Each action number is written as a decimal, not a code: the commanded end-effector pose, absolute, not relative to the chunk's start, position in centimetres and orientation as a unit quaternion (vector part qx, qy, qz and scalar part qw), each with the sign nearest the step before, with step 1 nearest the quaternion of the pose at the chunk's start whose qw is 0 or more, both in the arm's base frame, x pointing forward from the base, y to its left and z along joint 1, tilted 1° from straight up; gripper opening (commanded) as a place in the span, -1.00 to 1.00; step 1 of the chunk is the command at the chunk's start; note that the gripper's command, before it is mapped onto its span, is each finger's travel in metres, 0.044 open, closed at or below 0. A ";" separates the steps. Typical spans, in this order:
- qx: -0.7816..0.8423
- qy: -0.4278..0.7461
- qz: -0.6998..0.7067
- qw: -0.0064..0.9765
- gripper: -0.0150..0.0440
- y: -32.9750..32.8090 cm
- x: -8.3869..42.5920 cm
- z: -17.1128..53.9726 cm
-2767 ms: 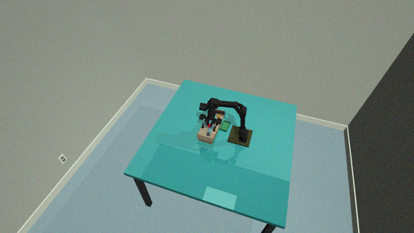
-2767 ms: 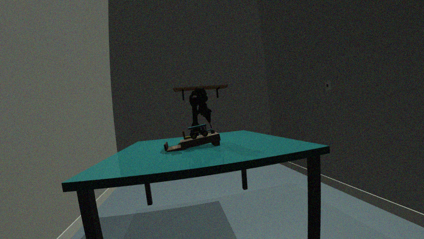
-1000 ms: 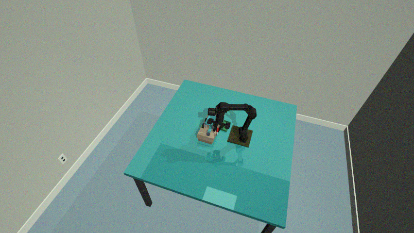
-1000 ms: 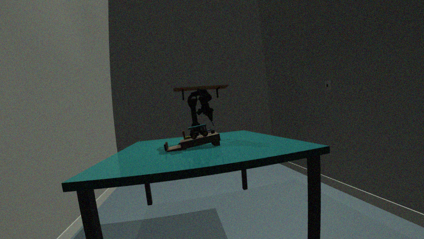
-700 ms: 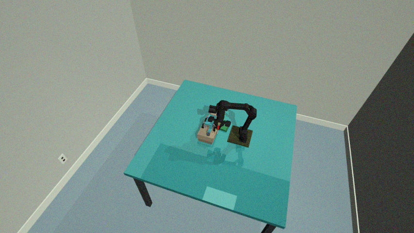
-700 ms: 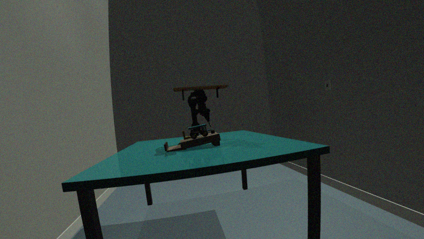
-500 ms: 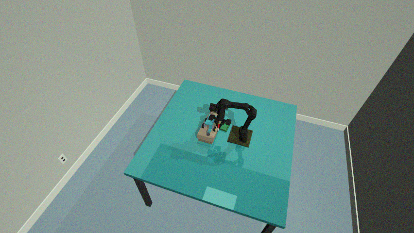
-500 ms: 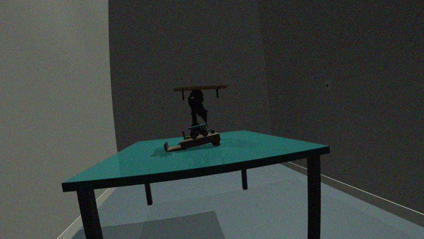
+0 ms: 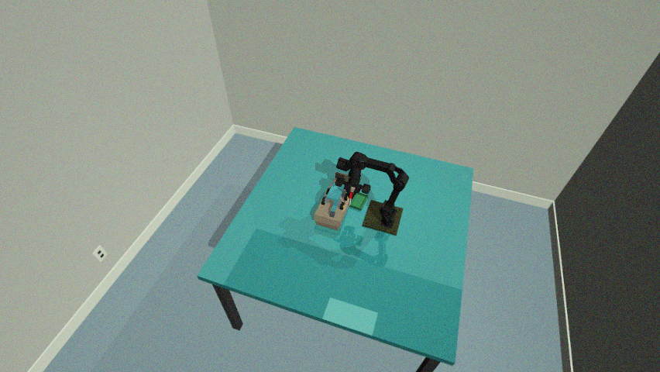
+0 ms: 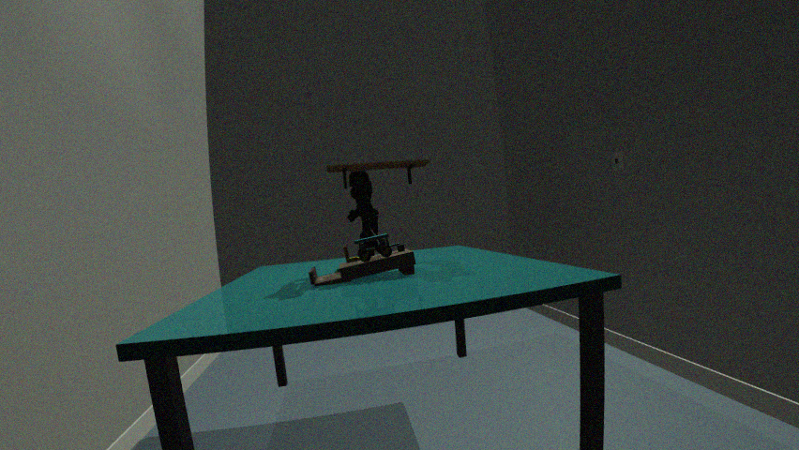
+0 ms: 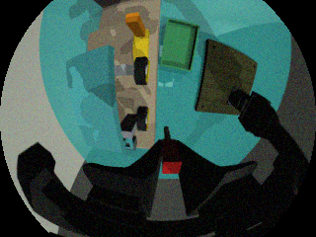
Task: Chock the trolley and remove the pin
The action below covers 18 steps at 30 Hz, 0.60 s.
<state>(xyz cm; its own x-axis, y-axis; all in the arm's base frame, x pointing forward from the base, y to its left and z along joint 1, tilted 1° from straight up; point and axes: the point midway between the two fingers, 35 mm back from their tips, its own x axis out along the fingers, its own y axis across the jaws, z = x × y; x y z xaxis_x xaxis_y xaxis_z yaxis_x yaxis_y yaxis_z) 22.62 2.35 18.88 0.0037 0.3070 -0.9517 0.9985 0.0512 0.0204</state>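
Overhead, the jaws [image 9: 348, 198] point downward near the tray [image 9: 359, 201] [image 11: 179, 44], pinching the red-headed pin [image 9: 351, 195] [image 11: 172, 167].

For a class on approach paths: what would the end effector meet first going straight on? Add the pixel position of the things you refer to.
Probably the teal tabletop [image 9: 429, 240] [image 10: 446, 285] [image 11: 178, 111] beside the ramp [image 9: 323, 219] [image 10: 374, 266] [image 11: 151, 89], though depth is unclear and the ramp's edge looks close.

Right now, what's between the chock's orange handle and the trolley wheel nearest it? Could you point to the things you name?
The chock's yellow body [image 11: 140, 43] lies between orange handle [image 11: 134, 24] and black wheel [image 11: 140, 70]; wrist view shows it.
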 end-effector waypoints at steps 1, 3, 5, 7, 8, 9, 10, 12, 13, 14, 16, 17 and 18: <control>0.559 0.584 -0.400 0.432 -0.49 1.0 22.6 18.5; 0.559 0.584 -0.401 0.432 -0.49 0.3 22.6 18.4; 0.559 0.584 -0.401 0.432 -0.49 -0.5 22.7 18.2; 0.558 0.583 -0.401 0.432 -0.49 -1.3 22.7 18.1; 0.558 0.583 -0.401 0.432 -0.49 -1.6 22.7 18.0; 0.558 0.583 -0.401 0.433 -0.49 -2.0 22.7 17.9; 0.558 0.583 -0.402 0.433 -0.49 -2.4 22.7 17.8; 0.558 0.583 -0.402 0.433 -0.49 -3.2 22.7 17.6; 0.558 0.583 -0.402 0.433 -0.49 -3.6 22.7 17.5; 0.558 0.583 -0.402 0.433 -0.49 -4.0 22.7 17.4; 0.558 0.583 -0.402 0.433 -0.49 -4.7 22.7 17.2; 0.557 0.583 -0.402 0.433 -0.49 -5.1 22.7 17.1; 0.557 0.583 -0.402 0.433 -0.49 -5.5 22.6 17.0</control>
<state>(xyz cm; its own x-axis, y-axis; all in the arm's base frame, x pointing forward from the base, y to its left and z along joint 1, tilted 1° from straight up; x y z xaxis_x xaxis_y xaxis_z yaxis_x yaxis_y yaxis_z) 22.63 -4.34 17.18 -0.0047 0.3058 -0.9521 0.9987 0.0507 0.0113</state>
